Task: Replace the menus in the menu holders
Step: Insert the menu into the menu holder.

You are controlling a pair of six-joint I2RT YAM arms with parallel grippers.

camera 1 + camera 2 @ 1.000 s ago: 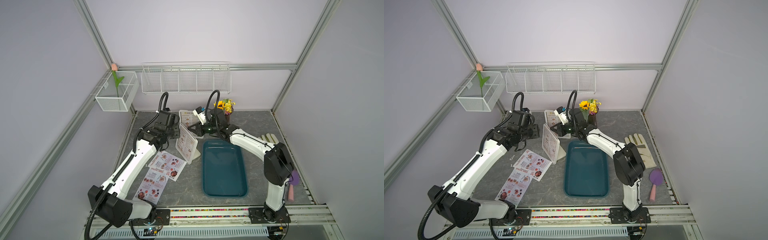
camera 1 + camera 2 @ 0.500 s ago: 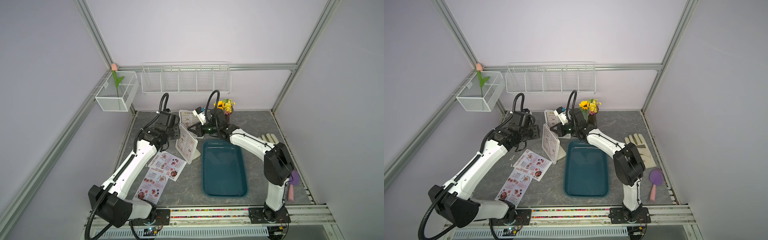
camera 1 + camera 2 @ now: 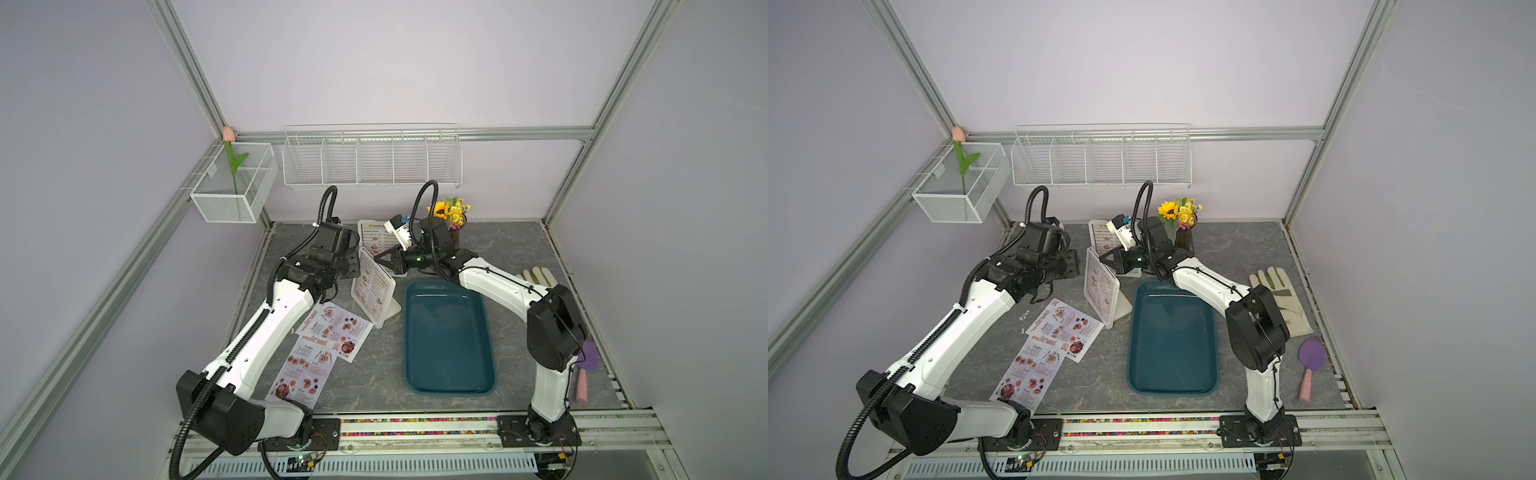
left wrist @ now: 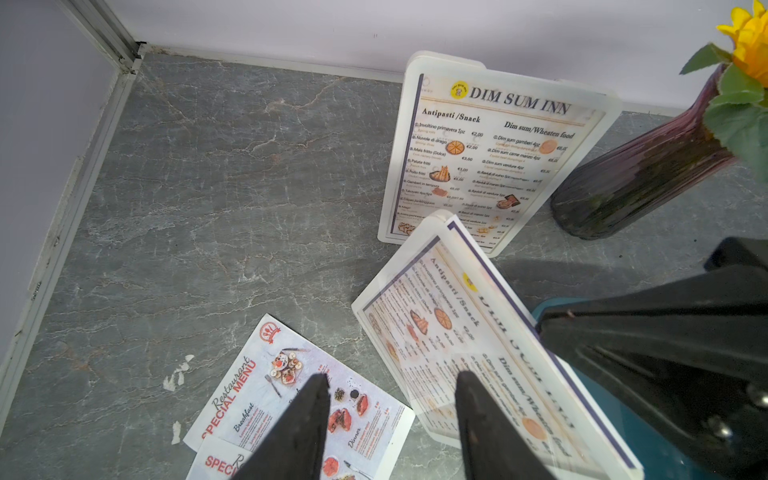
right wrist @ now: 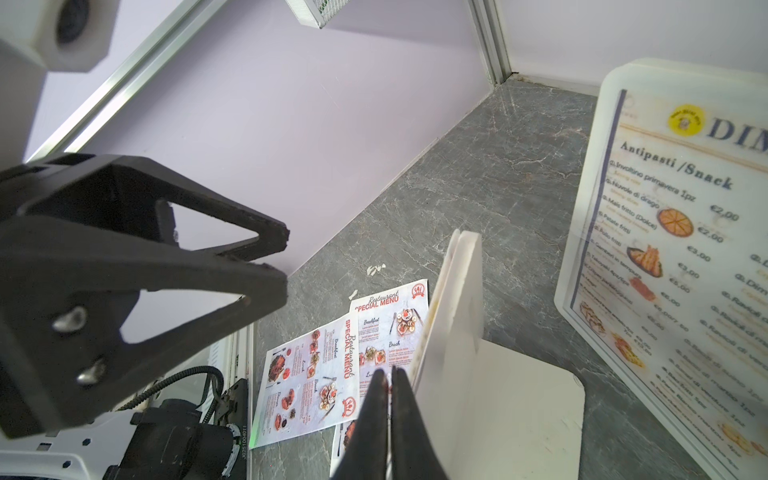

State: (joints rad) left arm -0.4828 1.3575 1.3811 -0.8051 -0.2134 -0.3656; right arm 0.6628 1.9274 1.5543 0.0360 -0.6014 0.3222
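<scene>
Two white menu holders stand at the back: the far holder [image 3: 371, 237] and the near holder [image 3: 374, 291], each with a white "DIM SUM INN" menu [image 4: 478, 158] in it. Two pinkish "SPECIAL MENU" sheets [image 3: 337, 328] [image 3: 305, 370] lie flat by the left arm. My right gripper [image 5: 390, 376] is shut at the near holder's top edge [image 5: 461, 266], on the edge of its menu [image 4: 490, 291]. Left of that holder, my left gripper [image 4: 392, 380] hangs open over the table, holding nothing.
A dark teal tray [image 3: 409, 332] lies right of the near holder. A purple vase of sunflowers [image 3: 453, 220] stands at the back. A glove [image 3: 538, 276] and a purple brush [image 3: 590, 361] lie at the right edge. Wire baskets [image 3: 370, 158] hang on the walls.
My right gripper's fingers have closed the last bit at the near holder's top edge. Both arms have hardly moved.
</scene>
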